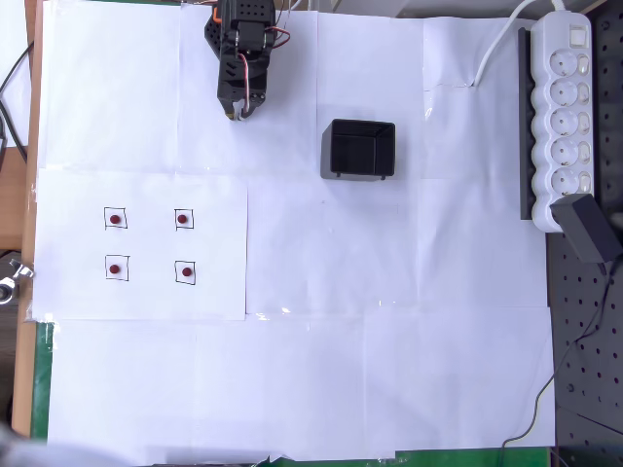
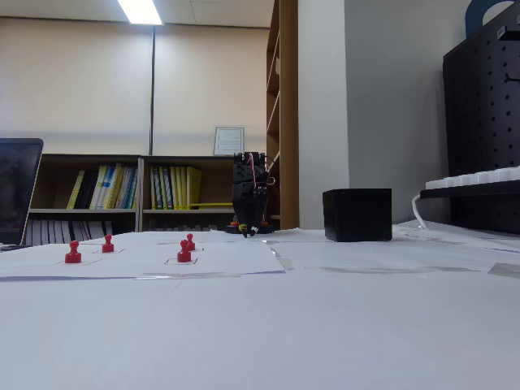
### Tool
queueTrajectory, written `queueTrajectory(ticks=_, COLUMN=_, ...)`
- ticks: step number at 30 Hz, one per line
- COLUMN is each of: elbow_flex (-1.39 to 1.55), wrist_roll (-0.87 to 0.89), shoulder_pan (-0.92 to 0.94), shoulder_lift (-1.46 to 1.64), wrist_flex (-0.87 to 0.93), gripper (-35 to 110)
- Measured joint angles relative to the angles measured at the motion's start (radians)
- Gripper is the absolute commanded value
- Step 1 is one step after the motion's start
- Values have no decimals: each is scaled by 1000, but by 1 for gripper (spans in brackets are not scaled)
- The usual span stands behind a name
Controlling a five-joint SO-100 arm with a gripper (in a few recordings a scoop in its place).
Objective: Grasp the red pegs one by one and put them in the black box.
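Several red pegs stand on drawn squares at the left of the white paper: one at the back left (image 1: 116, 220), one at the back right (image 1: 183, 219), one at the front left (image 1: 115, 269) and one at the front right (image 1: 185, 271). In the fixed view they show as small red knobs (image 2: 73, 253) (image 2: 184, 252). The black box (image 1: 358, 149) (image 2: 357, 214) sits open-topped right of centre. My gripper (image 1: 237, 113) (image 2: 250, 231) hangs folded at the back, left of the box and well behind the pegs, shut and holding nothing.
A white power strip (image 1: 563, 107) with a black adapter (image 1: 587, 228) lies along the right edge, beside a black perforated board (image 1: 589, 350). White paper sheets (image 1: 389, 341) cover the table. Bookshelves (image 2: 122, 199) stand behind it.
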Motion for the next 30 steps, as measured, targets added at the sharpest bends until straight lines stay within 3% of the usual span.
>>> queueTrajectory(ticks=3, elbow_flex=0, wrist_roll=97, shoulder_pan=31, shoulder_lift=35, wrist_flex=-80, gripper=0)
queueTrajectory(ticks=8, elbow_flex=0, wrist_roll=186, shoulder_pan=135, shoulder_lift=212, wrist_flex=-394, gripper=0)
queueTrajectory(ticks=20, elbow_flex=5, wrist_roll=101, shoulder_pan=213, shoulder_lift=749, wrist_flex=-1160, gripper=5)
queueTrajectory(ticks=30, elbow_flex=5, wrist_roll=-5, shoulder_pan=202, shoulder_lift=1220, wrist_flex=-1694, gripper=10)
